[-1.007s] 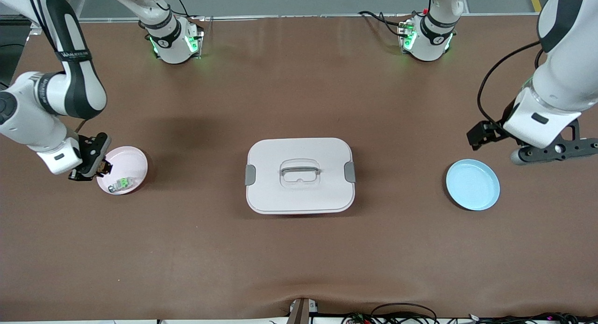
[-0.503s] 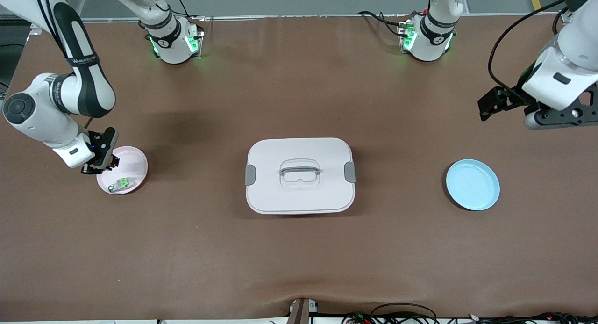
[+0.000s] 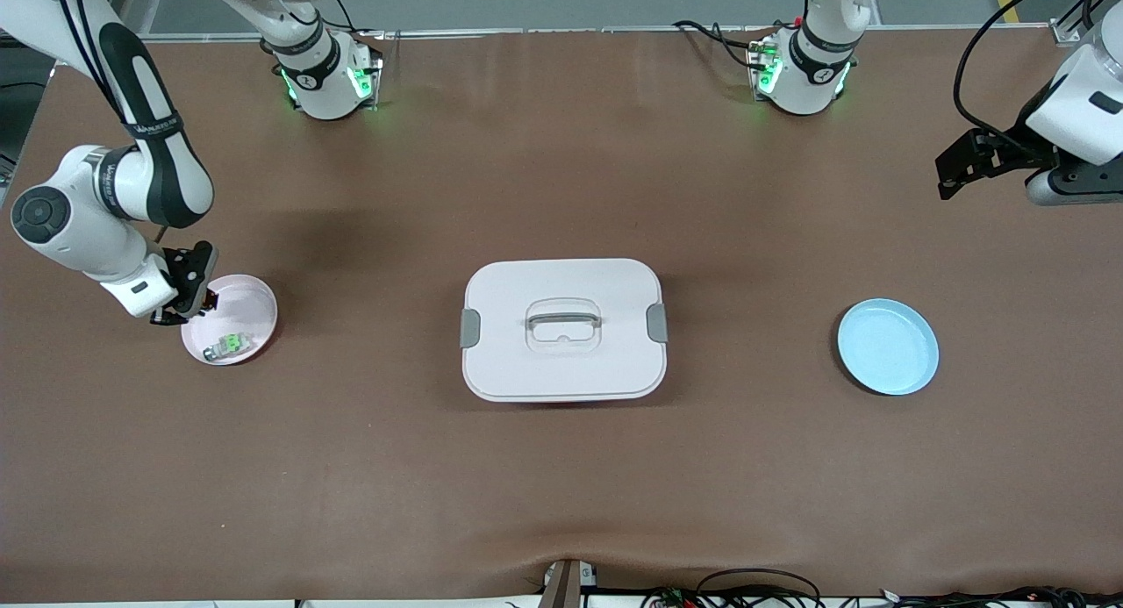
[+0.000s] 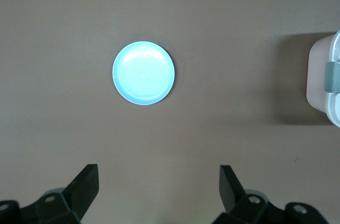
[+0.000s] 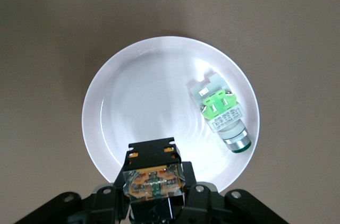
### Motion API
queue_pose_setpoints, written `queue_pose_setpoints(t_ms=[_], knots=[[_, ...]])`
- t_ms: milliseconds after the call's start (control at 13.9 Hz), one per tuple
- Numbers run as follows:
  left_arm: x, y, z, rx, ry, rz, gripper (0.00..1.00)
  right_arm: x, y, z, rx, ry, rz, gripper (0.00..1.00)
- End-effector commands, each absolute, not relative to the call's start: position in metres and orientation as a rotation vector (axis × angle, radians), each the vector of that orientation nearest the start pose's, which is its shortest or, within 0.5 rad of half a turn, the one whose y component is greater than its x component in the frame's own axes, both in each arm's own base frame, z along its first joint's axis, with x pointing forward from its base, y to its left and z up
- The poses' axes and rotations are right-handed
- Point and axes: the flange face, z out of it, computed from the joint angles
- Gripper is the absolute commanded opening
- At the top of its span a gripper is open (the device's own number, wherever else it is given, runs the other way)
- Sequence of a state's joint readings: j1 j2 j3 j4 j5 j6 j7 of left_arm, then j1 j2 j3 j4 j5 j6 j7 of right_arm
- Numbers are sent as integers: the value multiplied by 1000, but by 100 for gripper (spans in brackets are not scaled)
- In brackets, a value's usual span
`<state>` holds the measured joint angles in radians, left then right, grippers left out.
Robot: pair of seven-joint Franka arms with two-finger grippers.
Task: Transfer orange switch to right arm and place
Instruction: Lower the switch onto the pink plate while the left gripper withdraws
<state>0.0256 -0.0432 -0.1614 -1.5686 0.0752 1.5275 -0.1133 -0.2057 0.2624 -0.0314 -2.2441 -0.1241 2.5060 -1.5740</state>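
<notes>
Orange switch [image 5: 154, 180]: clamped between the fingers of the right end effector [image 3: 189, 303], held above the rim of the pink plate [image 3: 254, 303] at the right arm's end of the worktop [image 3: 561, 485].
Right end effector: closed on the switch, over the plate's edge; the right arm [image 3: 114, 204] reaches down to it.
Left end effector [image 4: 158, 195]: fingers spread wide with nothing between them, high over bare worktop, with the blue plate [image 3: 888, 346] in its wrist view.
Pink plate contents: a pale part with a green middle [image 5: 223, 112] lies on it, apart from the switch.
Centre: a white lidded box [image 3: 562, 329] sits between the two plates.
Done, as I judge it: the grasp looks complete, since the right arm has the switch.
Left to do: lower the switch onto the pink plate, release it and withdraw.
</notes>
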Motion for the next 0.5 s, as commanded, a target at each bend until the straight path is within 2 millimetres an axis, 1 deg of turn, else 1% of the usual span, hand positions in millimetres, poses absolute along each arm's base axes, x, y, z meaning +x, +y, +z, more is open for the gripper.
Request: queue_pose_setpoints(t_ms=[0,216,288,432], knots=[[527,-68,647,-3076,53,-25,100,526,-131,231,-2373,-2126,120,12],[523,-66,651,-3076,40,-25,100,512,-123,213,-2359,-2140,107,12],[523,-66,650,-3076,38,-20,100,507,-120,208,-2361,-2143,96,12],[523,-66,648,-3076,17,-14,100,505,-117,202,-2356,-2148,91,12]])
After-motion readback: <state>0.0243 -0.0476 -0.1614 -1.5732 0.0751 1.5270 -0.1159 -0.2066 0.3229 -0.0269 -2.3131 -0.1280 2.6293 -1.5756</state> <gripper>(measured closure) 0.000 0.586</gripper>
